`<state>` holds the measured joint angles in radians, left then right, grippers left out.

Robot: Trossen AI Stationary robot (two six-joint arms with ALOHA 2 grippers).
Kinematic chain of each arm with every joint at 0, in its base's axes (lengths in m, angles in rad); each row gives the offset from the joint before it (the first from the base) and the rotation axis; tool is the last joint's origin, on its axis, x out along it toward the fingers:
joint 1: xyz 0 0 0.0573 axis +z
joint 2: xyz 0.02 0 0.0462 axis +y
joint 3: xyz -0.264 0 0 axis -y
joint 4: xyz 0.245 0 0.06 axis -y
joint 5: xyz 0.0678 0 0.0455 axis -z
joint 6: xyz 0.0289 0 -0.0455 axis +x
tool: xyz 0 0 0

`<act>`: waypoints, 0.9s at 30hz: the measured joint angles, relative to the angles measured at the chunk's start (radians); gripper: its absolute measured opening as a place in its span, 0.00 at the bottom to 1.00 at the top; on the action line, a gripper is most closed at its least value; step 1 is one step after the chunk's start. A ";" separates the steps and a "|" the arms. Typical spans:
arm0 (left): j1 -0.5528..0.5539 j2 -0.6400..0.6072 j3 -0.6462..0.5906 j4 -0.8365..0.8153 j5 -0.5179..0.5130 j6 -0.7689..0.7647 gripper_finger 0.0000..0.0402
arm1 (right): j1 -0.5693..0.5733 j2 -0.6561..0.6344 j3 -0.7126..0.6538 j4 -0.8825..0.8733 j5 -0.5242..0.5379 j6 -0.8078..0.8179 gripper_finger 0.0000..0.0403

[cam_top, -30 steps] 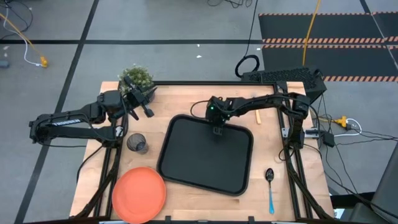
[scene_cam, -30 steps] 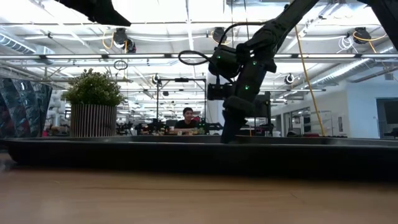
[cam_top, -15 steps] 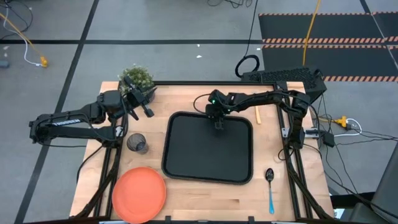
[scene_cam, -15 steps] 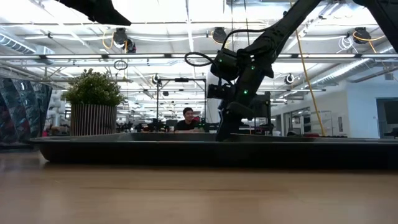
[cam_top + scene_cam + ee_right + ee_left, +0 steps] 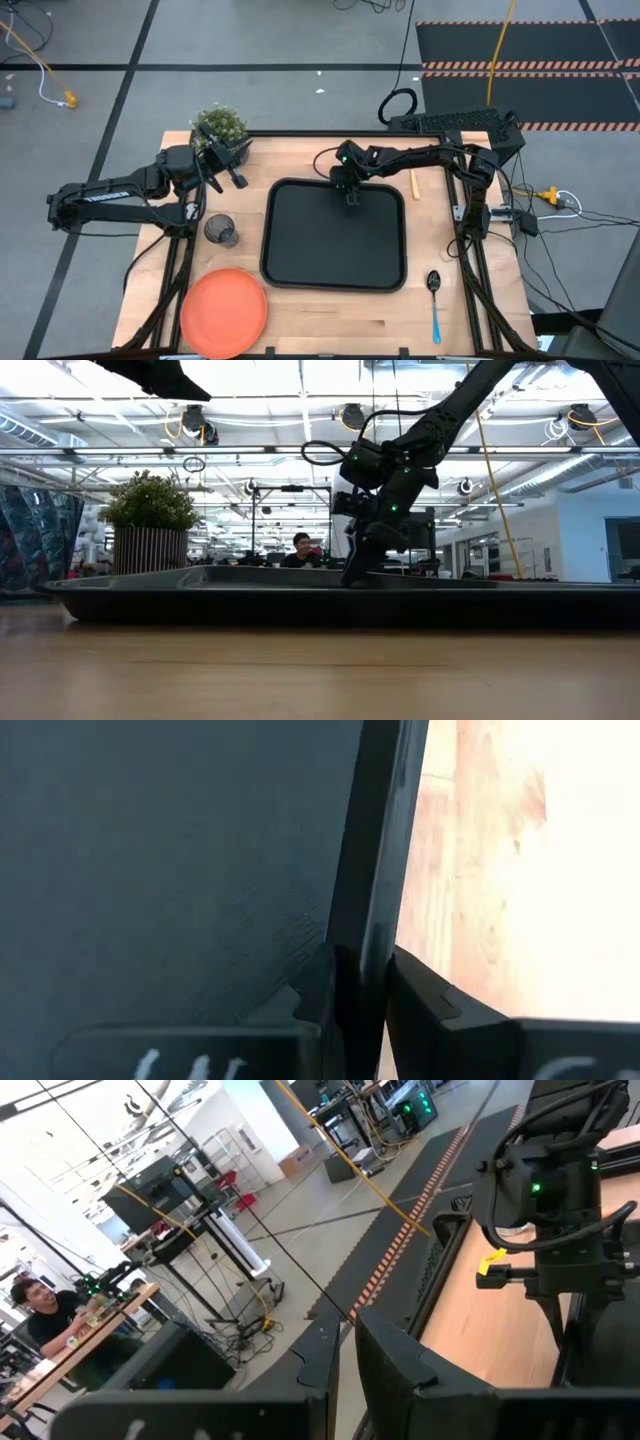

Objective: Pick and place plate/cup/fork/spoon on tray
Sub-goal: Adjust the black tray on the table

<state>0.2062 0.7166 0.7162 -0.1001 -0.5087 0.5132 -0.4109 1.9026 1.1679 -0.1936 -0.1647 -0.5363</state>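
Note:
The black tray (image 5: 335, 240) lies square on the table's middle. My right gripper (image 5: 349, 194) is shut on its far rim and also shows in the low view (image 5: 356, 576). The orange plate (image 5: 223, 312) lies at the near left, with the dark cup (image 5: 220, 231) standing beyond it. The blue-handled spoon (image 5: 435, 300) lies at the near right. The orange-handled fork (image 5: 414, 184) lies right of the tray's far corner. My left gripper (image 5: 236, 177) hovers shut and empty beside the potted plant. My right gripper pinches the tray's far rim (image 5: 375, 920) near its middle, one finger inside the tray and one outside. The fingers come from above, slanting down, and lie across the rim. The tray's near part rests on the table (image 5: 300, 610).
A grey pot with a green plant (image 5: 221, 128) stands at the far left corner, close to my left arm. Bare wood shows between the tray and the spoon and along the near edge. People sit in the room behind the table (image 5: 302, 550).
My right gripper has gone a little toward the table's far edge, still shut on the tray's rim. The tray has swung from a skewed lie to square with the table, its near end sliding toward the right.

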 joint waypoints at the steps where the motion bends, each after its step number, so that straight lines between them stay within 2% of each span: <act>1: 0.000 0.000 0.000 0.000 0.000 -0.001 0.10 | 0.002 0.000 0.000 0.000 -0.007 -0.002 0.12; 11: 0.000 0.000 0.000 0.000 0.000 -0.019 0.10 | 0.022 0.010 0.000 0.022 -0.019 0.048 0.12; 17: 0.000 0.000 0.000 0.000 0.001 -0.020 0.10 | 0.023 0.011 0.000 0.033 0.013 0.082 0.13; 27: 0.000 0.000 0.000 -0.010 0.001 -0.023 0.10 | 0.022 0.010 0.001 0.054 0.121 0.174 0.32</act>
<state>0.2062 0.7166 0.7162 -0.1101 -0.5079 0.4906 -0.3893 1.9121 1.1686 -0.1393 -0.0437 -0.3627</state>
